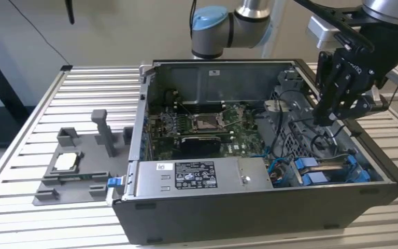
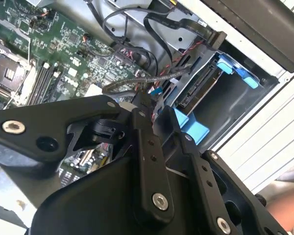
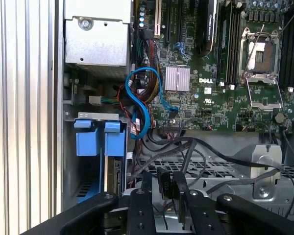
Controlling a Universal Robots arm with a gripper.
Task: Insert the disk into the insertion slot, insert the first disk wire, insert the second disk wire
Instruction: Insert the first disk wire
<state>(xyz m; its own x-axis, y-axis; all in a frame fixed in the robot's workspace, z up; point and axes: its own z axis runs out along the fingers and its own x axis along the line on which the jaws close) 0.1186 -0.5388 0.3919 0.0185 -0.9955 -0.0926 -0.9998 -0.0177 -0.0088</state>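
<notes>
Closing my gripper around a black wire plug over the case; disk is already slotted in the case's corner, near the power supply.

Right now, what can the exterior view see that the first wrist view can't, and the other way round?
The exterior view gives you the big picture: the whole computer case from outside, the grey fixture tray on the exterior view's left, and the arm's blue-capped joint above.

The first wrist view gives you a close look inside instead, with the little silver heatsink on the board.

Both share the disk's blue carrier, the processor socket and the slatted table.
</notes>
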